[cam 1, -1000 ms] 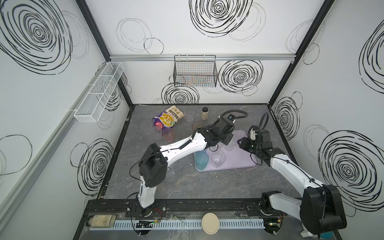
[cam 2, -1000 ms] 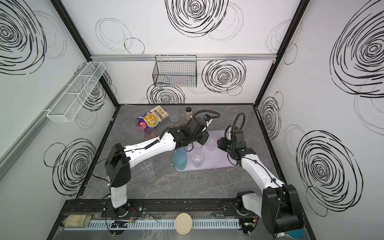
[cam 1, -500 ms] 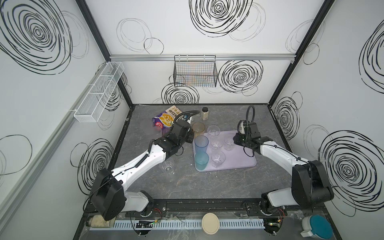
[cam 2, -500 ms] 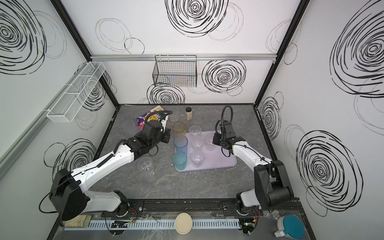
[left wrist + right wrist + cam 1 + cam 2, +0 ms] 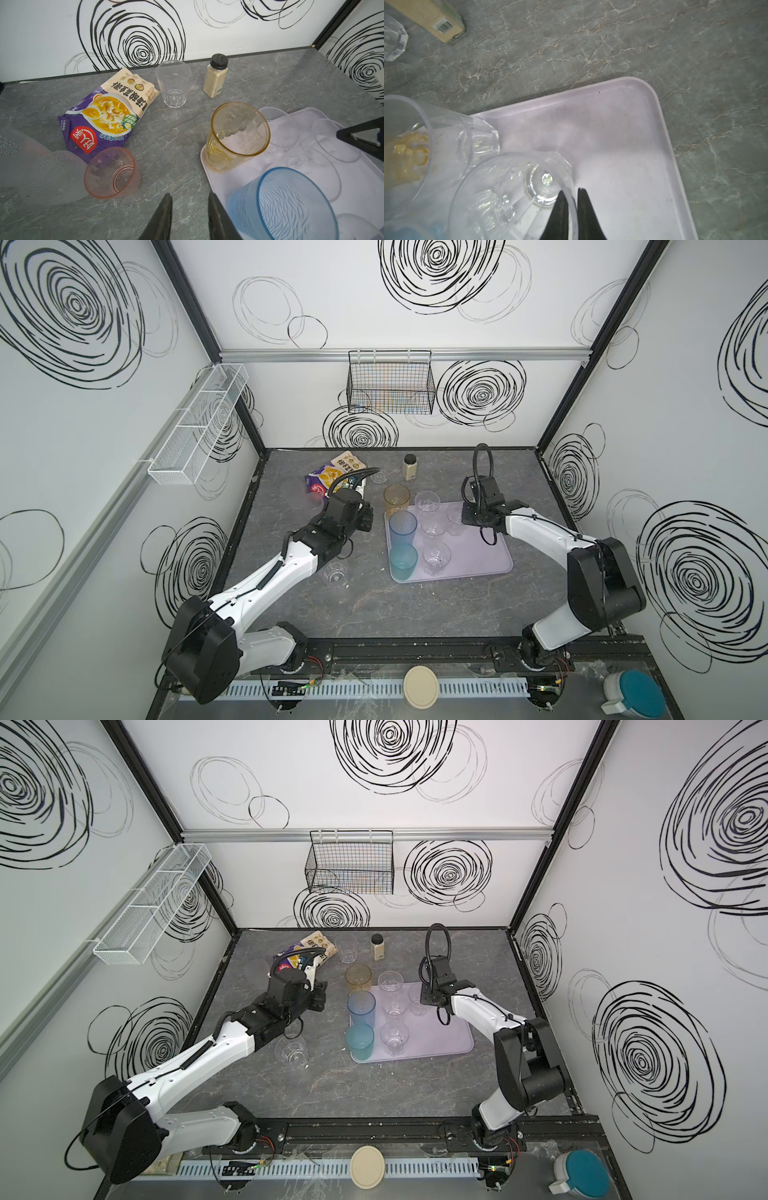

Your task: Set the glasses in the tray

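The lavender tray (image 5: pixel 478 556) lies right of centre. It holds an amber glass (image 5: pixel 397 497) at its far left corner, a blue glass (image 5: pixel 402 526), a teal glass (image 5: pixel 402 560) and several short clear glasses (image 5: pixel 436 558). My right gripper (image 5: pixel 572 192) is shut on the rim of a clear glass (image 5: pixel 512 187) at the tray's far side, one finger inside it. Just left of the tray, my left gripper (image 5: pixel 190 199) hangs open over bare table. Off the tray stand a pink glass (image 5: pixel 112 172), a frosted glass (image 5: pixel 31 166) and two clear glasses (image 5: pixel 173 83) (image 5: pixel 336 572).
A purple snack pouch (image 5: pixel 328 479) and a black-capped jar (image 5: pixel 410 466) sit at the back of the table. A black wire basket (image 5: pixel 390 385) hangs on the back wall and a white mesh rack (image 5: pixel 199 423) on the left wall. A round disc (image 5: pixel 420 686) lies on the front rail.
My left arm has pulled back off the tray to its left side, with the amber and blue glasses now standing there. My right gripper has closed onto the clear glass's rim.
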